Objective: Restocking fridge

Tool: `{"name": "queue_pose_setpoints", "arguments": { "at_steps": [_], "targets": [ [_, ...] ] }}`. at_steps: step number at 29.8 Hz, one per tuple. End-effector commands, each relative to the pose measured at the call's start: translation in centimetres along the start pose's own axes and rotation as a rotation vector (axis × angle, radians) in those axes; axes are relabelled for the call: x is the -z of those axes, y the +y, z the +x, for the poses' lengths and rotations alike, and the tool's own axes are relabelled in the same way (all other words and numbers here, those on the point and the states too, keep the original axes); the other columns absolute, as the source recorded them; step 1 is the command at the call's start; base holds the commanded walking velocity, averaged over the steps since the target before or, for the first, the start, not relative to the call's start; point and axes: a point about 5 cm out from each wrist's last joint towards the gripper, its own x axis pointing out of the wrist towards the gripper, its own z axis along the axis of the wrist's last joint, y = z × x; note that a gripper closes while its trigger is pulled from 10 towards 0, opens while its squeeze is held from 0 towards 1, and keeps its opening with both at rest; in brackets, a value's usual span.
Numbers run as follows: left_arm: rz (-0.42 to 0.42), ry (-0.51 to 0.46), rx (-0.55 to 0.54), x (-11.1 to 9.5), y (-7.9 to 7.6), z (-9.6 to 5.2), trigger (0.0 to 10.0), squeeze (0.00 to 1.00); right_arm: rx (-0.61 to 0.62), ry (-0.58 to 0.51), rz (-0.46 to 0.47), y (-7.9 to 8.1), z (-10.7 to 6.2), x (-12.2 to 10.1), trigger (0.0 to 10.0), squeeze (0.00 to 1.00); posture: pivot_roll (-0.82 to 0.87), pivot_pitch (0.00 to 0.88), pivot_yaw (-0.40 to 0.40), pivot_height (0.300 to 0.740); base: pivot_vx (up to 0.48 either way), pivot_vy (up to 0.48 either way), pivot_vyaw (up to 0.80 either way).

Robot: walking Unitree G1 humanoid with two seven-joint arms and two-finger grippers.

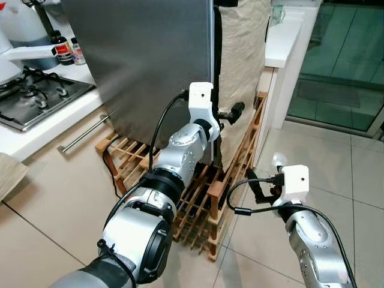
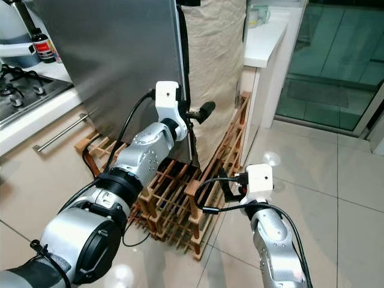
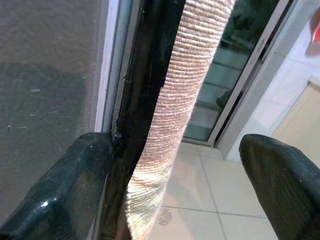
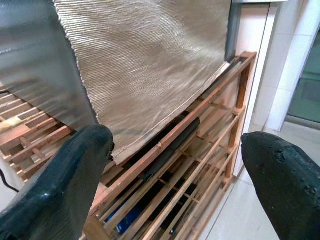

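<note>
The steel fridge door [image 1: 144, 60] stands straight ahead, with a beige cloth [image 1: 243, 54] hanging just beyond its right edge. My left gripper [image 1: 224, 116] is open at that edge. In the left wrist view one finger [image 3: 75, 190] rests against the door's black seal [image 3: 145, 100], and the cloth [image 3: 185, 100] hangs between the two fingers. My right gripper [image 1: 259, 191] is lower and to the right, open and holding nothing, and it faces the wooden rack [image 4: 200, 140].
A wooden slatted rack [image 1: 231, 180] lies on the tiled floor under the fridge and the cloth. To the left is a gas hob [image 1: 36, 99] with bottles [image 1: 63, 48] behind it. A white counter [image 1: 282, 36] and a glass door [image 1: 342, 66] are on the right.
</note>
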Motion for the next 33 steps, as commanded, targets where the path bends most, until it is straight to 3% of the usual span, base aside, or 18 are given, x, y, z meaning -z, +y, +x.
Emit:
{"name": "queue_pose_setpoints", "arguments": {
  "at_steps": [1, 4, 6, 11, 13, 16, 17, 18, 20, 23, 26, 28, 33],
  "targets": [
    [-0.065, 0.005, 0.105, 0.3, -5.0, 1.2, 10.0, 0.0, -0.001, -0.009, 0.003, 0.1, 0.0, -0.3, 10.0, 0.05, -0.31, 0.0, 0.133, 0.74, 0.0, 0.0, 0.0],
    [-0.076, 0.013, 0.124, 0.5, -5.7, 1.5, 10.0, 0.0, -0.006, -0.011, 0.001, 0.2, 0.0, -0.4, 10.0, 0.05, -0.31, 0.0, 0.135, 0.74, 0.0, 0.0, 0.0],
    [-0.069, 0.009, 0.197, 0.4, -7.1, 1.6, 10.0, 0.0, -0.012, -0.012, 0.002, 0.4, 0.1, -0.5, 10.0, 0.05, -0.31, 0.0, 0.136, 0.74, 0.0, 0.0, 0.0],
    [-0.085, 0.0, 0.474, 0.7, -12.5, 1.4, 10.0, 0.0, -0.029, -0.002, 0.003, 0.6, 0.0, -0.4, 10.0, 0.04, -0.33, 0.0, 0.144, 0.74, 0.0, 0.0, 0.0],
    [-0.123, -0.002, 0.561, 0.7, -14.4, 1.2, 10.0, 0.0, -0.023, 0.003, 0.004, 0.5, -0.2, -0.2, 10.0, 0.04, -0.33, 0.0, 0.151, 0.74, 0.0, 0.0, 0.0],
    [-0.224, -0.016, 0.746, -0.4, -18.6, 0.6, 10.0, 0.0, 0.005, 0.001, 0.018, 0.3, -0.4, -0.2, 10.0, 0.04, -0.36, 0.0, 0.166, 0.74, 0.0, 0.0, 0.0],
    [-0.224, -0.016, 0.746, -0.4, -18.6, 0.6, 10.0, 0.0, 0.005, 0.001, 0.018, 0.3, -0.4, -0.2, 10.0, 0.04, -0.36, 0.0, 0.166, 0.74, 0.0, 0.0, 0.0],
    [-0.265, -0.02, 0.847, -0.8, -20.4, 0.0, 10.0, 0.0, 0.014, -0.01, 0.023, 0.4, -0.4, -0.5, 10.0, 0.04, -0.38, 0.0, 0.175, 0.74, 0.0, 0.0, 0.0],
    [-0.291, -0.012, 0.968, -0.9, -22.0, -0.9, 10.0, 0.0, 0.014, -0.015, 0.021, 0.4, -0.3, -0.6, 10.0, 0.04, -0.38, 0.0, 0.178, 0.74, 0.0, 0.0, 0.0],
    [-0.316, 0.0, 1.04, -0.9, -22.8, -1.4, 10.0, 0.0, 0.014, -0.014, 0.02, 0.3, -0.4, -0.6, 10.0, 0.05, -0.39, 0.0, 0.183, 0.74, 0.0, 0.0, 0.0],
    [-0.407, 0.027, 1.208, -1.2, -24.2, -2.8, 10.0, 0.0, 0.024, -0.007, 0.023, 0.2, -0.6, -0.4, 10.0, 0.04, -0.39, 0.0, 0.181, 0.74, 0.0, 0.0, 0.0],
    [-0.436, 0.028, 1.247, -1.5, -24.4, -3.1, 10.0, 0.0, 0.023, -0.002, 0.024, 0.2, -0.6, -0.4, 10.0, 0.04, -0.39, 0.0, 0.179, 0.74, 0.0, 0.0, 0.0],
    [-0.404, 0.031, 1.165, -1.2, -23.1, -2.3, 10.0, 0.0, 0.018, 0.0, 0.019, 0.2, -0.4, -0.5, 10.0, 0.04, -0.38, 0.0, 0.174, 0.74, 0.0, 0.0, 0.0]
  ]
}}
